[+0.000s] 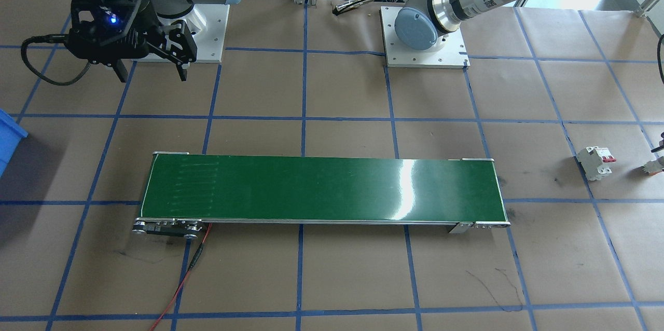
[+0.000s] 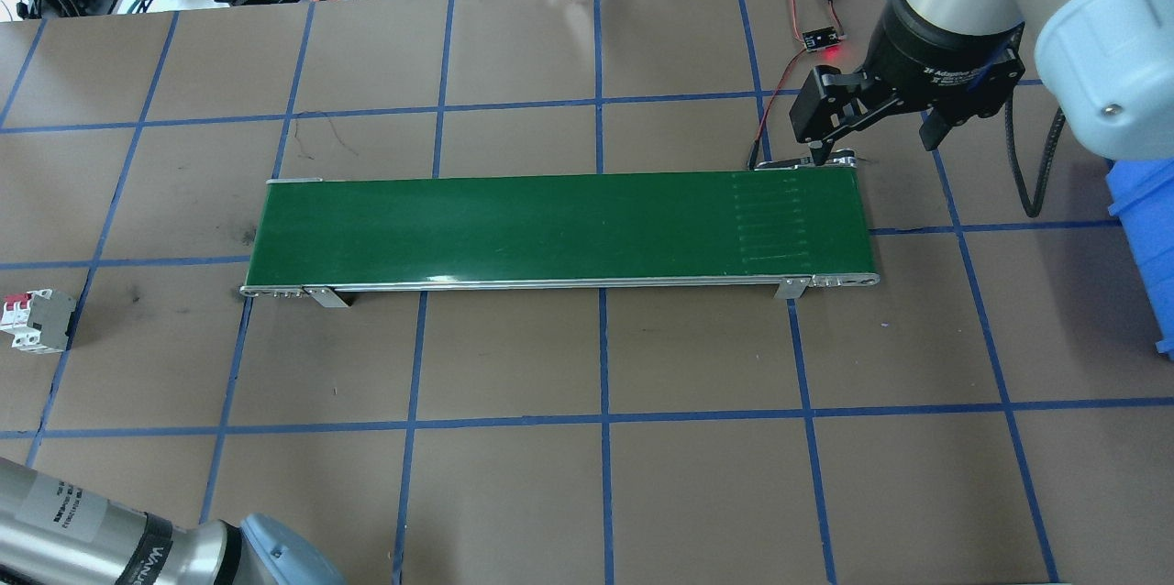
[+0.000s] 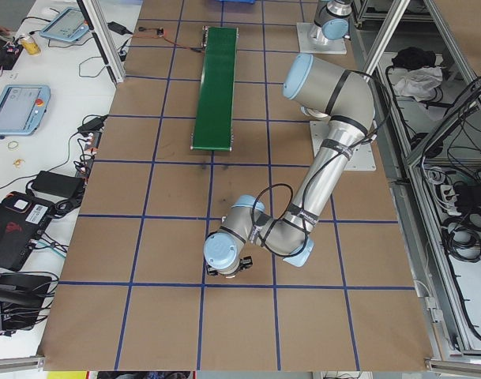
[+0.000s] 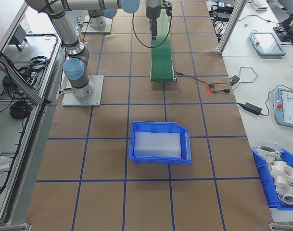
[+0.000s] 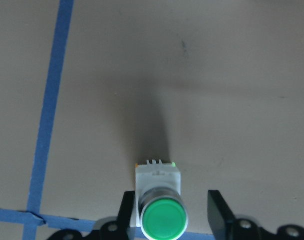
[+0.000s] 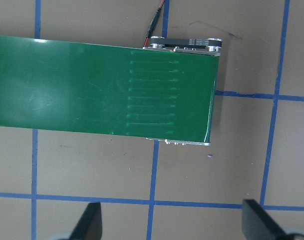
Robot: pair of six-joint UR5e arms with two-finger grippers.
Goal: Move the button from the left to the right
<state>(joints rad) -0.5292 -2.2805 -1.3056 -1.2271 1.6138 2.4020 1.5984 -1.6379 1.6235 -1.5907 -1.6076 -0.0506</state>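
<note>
You see the left gripper (image 5: 169,212) spread around the button (image 5: 159,200) (one finger touching it); the right gripper (image 2: 871,131) hangs spread above the belt (image 2: 550,227).

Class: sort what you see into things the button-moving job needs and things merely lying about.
Job:
- button
- left gripper, open around it
- right gripper, open, empty
- green conveyor belt, probably

Lying about:
- circuit breaker
- blue bin
</note>
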